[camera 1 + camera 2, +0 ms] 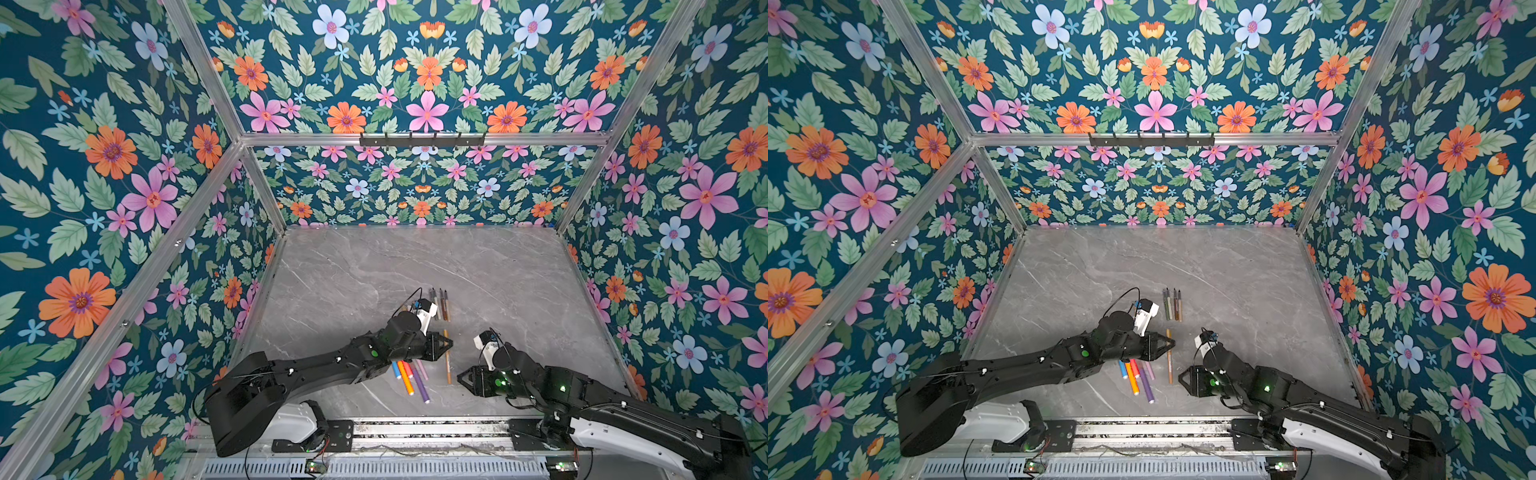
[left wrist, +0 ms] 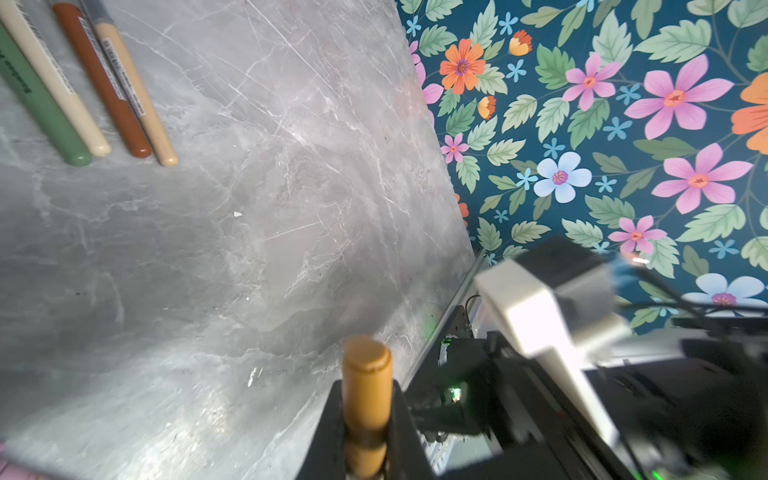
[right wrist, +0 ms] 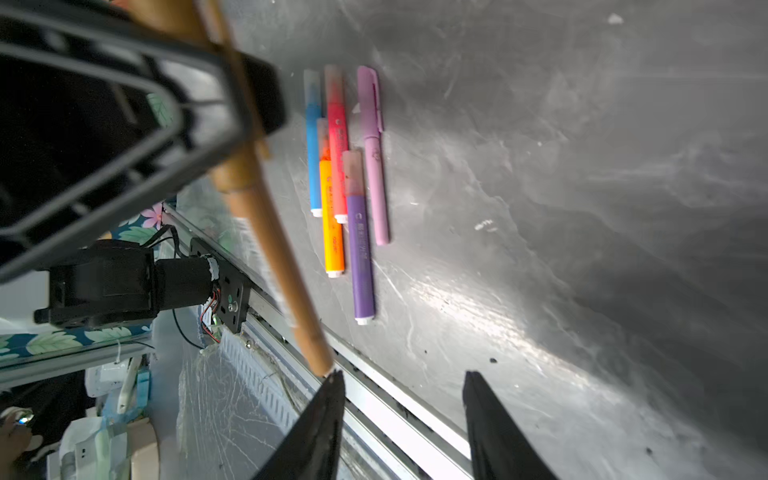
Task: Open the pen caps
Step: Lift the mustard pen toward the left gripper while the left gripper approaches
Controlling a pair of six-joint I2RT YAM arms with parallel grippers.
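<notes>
At the front of the table (image 1: 457,270), my left pincer (image 1: 450,343) is clamped on the pen cap (image 2: 367,365) to fix it, while my right pincer (image 3: 404,376), jaws apart, waits beside the pen (image 3: 274,249)

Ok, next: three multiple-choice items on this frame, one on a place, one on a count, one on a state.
1. Where do the four thin pens lie?
A. Beyond the left gripper, toward the back wall
B. Under the right arm
C. On the front rail

2. How many bright markers lie grouped together?
A. Three
B. Seven
C. Five

3. The right gripper is:
A. shut on a blue marker
B. open, holding nothing
C. shut on a green pen

1 A: both top views show them farther back than that gripper.
2 C: the right wrist view shows blue, red, orange, purple and lilac.
3 B: its jaws stand apart, gripping nothing; the left gripper holds the mustard pen.
</notes>
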